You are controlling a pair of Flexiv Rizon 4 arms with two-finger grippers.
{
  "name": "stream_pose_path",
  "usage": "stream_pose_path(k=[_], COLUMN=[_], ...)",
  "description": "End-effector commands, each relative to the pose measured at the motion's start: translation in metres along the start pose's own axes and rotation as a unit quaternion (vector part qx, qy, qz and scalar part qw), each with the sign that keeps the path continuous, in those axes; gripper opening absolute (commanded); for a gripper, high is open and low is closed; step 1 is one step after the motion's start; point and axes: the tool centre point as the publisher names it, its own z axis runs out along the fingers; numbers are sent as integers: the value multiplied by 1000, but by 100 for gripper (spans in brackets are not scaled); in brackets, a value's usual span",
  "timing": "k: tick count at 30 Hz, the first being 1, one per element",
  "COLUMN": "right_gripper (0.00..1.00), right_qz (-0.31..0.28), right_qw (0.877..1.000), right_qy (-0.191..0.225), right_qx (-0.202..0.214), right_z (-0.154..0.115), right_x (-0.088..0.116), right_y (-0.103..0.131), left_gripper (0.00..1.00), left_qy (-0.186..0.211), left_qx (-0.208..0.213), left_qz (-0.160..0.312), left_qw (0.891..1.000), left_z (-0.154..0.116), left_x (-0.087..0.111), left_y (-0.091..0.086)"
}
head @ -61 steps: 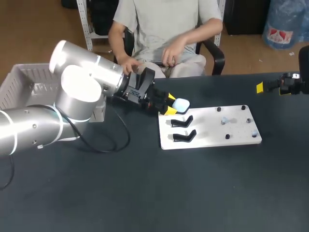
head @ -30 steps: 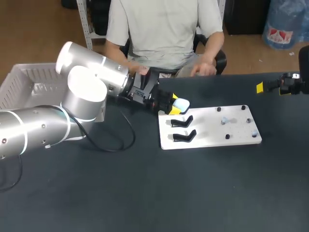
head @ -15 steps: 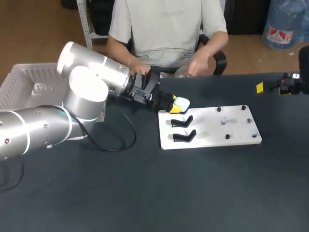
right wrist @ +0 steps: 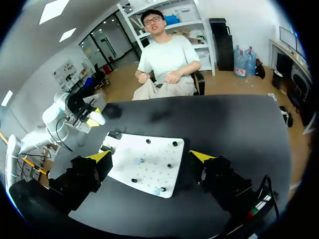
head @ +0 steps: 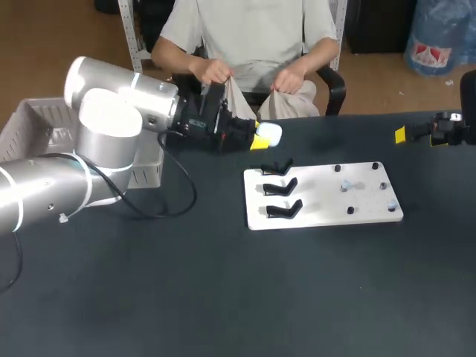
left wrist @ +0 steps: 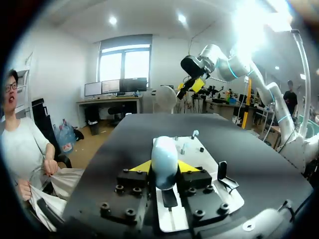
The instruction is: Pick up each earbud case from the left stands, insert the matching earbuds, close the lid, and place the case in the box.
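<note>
Earbud case point(head: 269, 134) is clamped between your left gripper's point(left wrist: 164, 167) yellow tips, one tip on each flank. It's held off the stands point(head: 281, 187), end pointing out ahead of the fingers. Can't tell the lid's state.

Judgement on handling:
- The shell is light, rigid, glossy and rounded, so it's slippery. It'll twist or squirt out if the squeeze sits off-centre.
- Grip across the broad sides at mid-body with moderate force.
- Hinge and lid seam are the weak spots, so keep the tips off them.

Just below and ahead of the hand is the white board point(head: 327, 199) carrying three black stands. Further ahead on it are black pegs and two small pale pieces point(head: 345, 186), likely the earbuds but too small to be sure.

The box point(head: 30, 123) is behind the hand, back along the left arm, at the table's edge. The far edge of the table point(head: 223, 297) runs just beside the hand, so don't drift that way. I judge the best room for moving is over the dark top beyond the board's other long side.

Right gripper point(right wrist: 149, 158) has its fingers spread wide with nothing between them. It's well apart from the case, past the board's far end.
</note>
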Motion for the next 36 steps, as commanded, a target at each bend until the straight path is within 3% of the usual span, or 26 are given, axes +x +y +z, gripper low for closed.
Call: stream_pose_path(k=[1,10,19,28,36], right_gripper=[100,100,100,100,100], right_qz=[0,0,0,0,0], right_qw=[1000,1000,1000,1000,1000], right_qy=[0,0,0,0,0], right_qx=[-1,-1,-1,-1,-1], right_z=[0,0,0,0,0], right_x=[0,0,0,0,0], right_y=[-1,-1,-1,-1,-1], left_gripper=[0,0,0,0,0], left_qy=[-37,-67,-95,-103,-103], left_qx=[-72,-95,-118,-116,-116], left_qz=[13,48,46,29,29], left_qw=[997,992,987,988,988], left_z=[-15,-16,-9,-4,-4], left_x=[-18,-45,-62,-69,-69], left_y=[-33,-61,-82,-100,-100])
